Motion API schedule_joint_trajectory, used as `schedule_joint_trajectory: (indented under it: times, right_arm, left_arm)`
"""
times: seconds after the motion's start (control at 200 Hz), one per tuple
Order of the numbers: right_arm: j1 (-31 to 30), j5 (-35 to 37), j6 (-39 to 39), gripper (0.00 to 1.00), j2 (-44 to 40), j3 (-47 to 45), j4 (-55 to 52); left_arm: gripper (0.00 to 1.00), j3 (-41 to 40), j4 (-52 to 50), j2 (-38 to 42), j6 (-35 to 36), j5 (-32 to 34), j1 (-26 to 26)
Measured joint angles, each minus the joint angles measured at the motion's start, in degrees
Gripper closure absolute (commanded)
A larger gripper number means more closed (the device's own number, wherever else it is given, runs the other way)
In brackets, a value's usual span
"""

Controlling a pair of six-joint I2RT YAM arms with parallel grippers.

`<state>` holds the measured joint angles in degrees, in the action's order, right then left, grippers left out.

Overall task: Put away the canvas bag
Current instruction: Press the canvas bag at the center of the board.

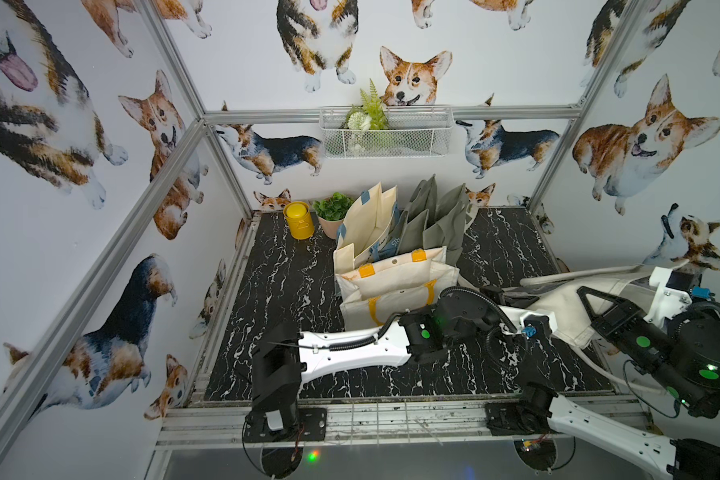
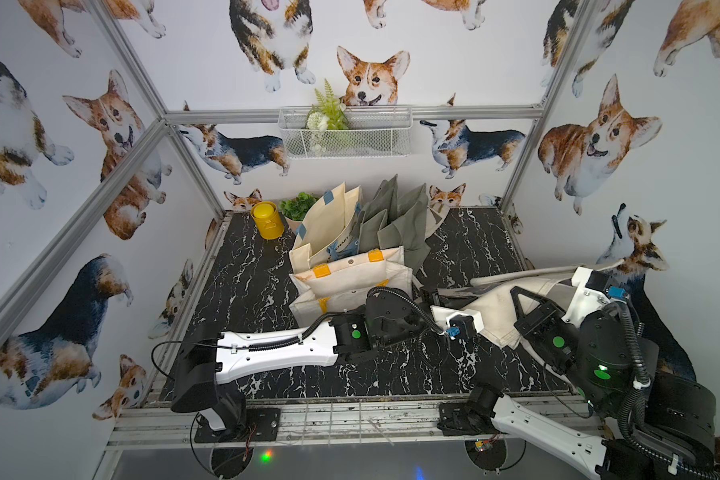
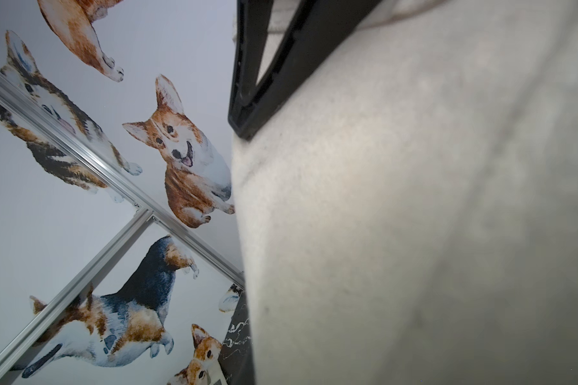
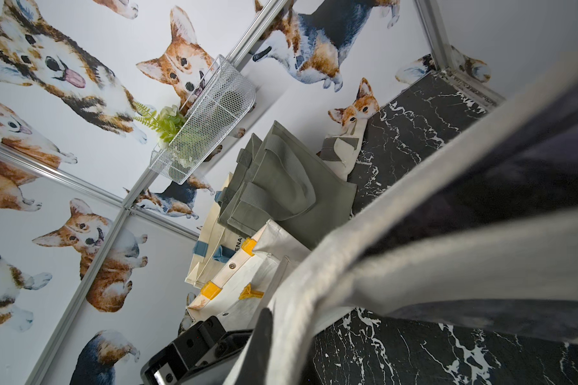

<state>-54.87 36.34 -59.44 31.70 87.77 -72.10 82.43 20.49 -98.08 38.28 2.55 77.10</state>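
Corgi-print walls, black marble worktop (image 1: 275,282). The off-white canvas bag (image 1: 562,309) hangs over the worktop's right edge, strung between my arms. Left jaws and right jaws are both clamped on its cloth. It's probably light, floppy, saggy, so I'd hold it by hem or strap (image 4: 299,296), not mid-panel. Standing bags (image 1: 395,286) mid-worktop look boxier.

A yellow canister (image 1: 296,219) with a lid stands at the far left corner of the black marble worktop (image 1: 279,282), just beside a potted green plant (image 1: 331,208). Above them, a white wire basket (image 1: 412,141) hangs on the aluminium frame (image 1: 516,111) and holds a fern (image 1: 373,110). Corgi wallpaper (image 1: 412,77) covers the walls.
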Motion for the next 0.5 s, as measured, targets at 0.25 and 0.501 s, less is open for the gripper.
schedule_joint_trajectory:
  times: [0.25,0.501]
  right_arm:
    - [-3.7,4.9,5.0,0.72,-0.1,0.7,1.5]
    - [-7.7,11.7,11.7,0.53,1.8,3.7,3.1]
  left_arm:
    - [1.0,0.7,-12.0,5.1,-10.9,-6.5,-3.9]
    - [1.0,4.6,-18.0,5.4,-24.6,-15.5,-9.0]
